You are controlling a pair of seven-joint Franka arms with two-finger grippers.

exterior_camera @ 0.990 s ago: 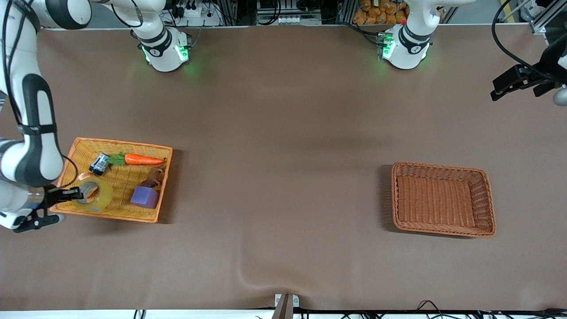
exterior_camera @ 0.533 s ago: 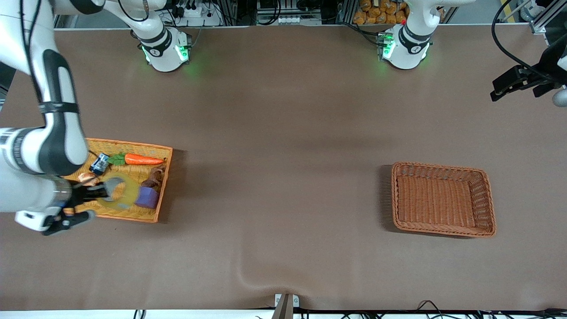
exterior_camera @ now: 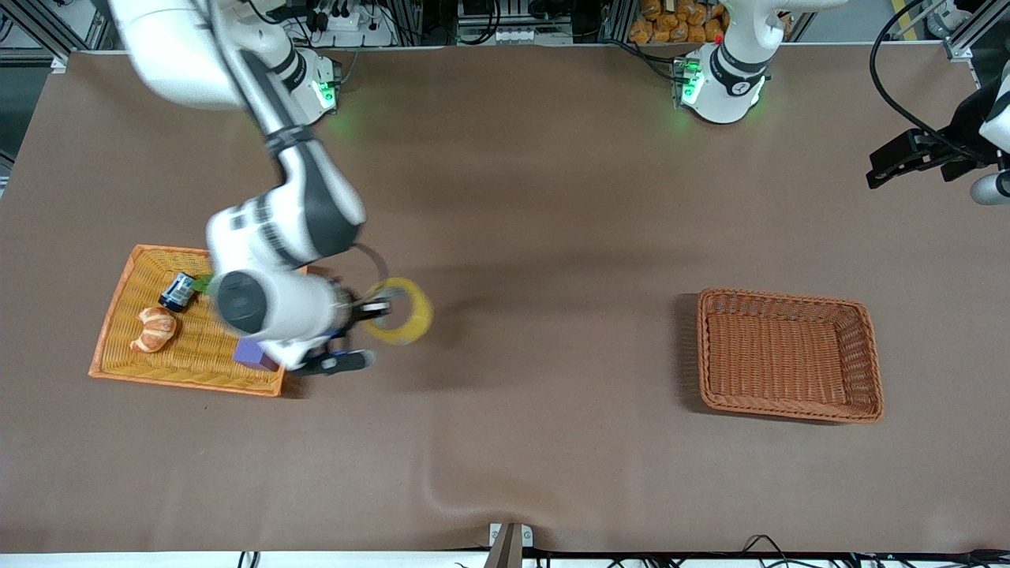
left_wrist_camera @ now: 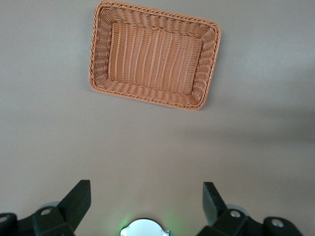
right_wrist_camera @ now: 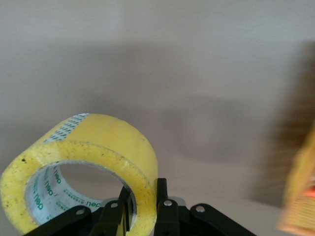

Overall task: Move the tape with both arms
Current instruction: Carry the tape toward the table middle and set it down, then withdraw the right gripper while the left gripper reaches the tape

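The tape (exterior_camera: 402, 311), a yellowish translucent roll with a grey core, hangs in the air over bare table just beside the orange tray (exterior_camera: 118, 315). My right gripper (exterior_camera: 377, 308) is shut on its wall, one finger inside the ring and one outside; the right wrist view shows the tape (right_wrist_camera: 93, 152) pinched in the right gripper (right_wrist_camera: 142, 206). My left gripper (exterior_camera: 907, 158) is up high at the left arm's end of the table, open and empty; its left wrist view shows it (left_wrist_camera: 145, 201) over bare table, with the brown wicker basket (left_wrist_camera: 155, 54) off ahead of the fingers.
The orange tray holds a croissant (exterior_camera: 154, 329), a small dark can (exterior_camera: 177, 291) and a purple cube (exterior_camera: 254, 353) partly hidden by my right arm. The brown wicker basket (exterior_camera: 789, 355) sits empty toward the left arm's end.
My right arm has lifted the tape out of the orange tray and swung it toward the table's middle. The croissant under it is now uncovered. The left gripper has barely shifted.
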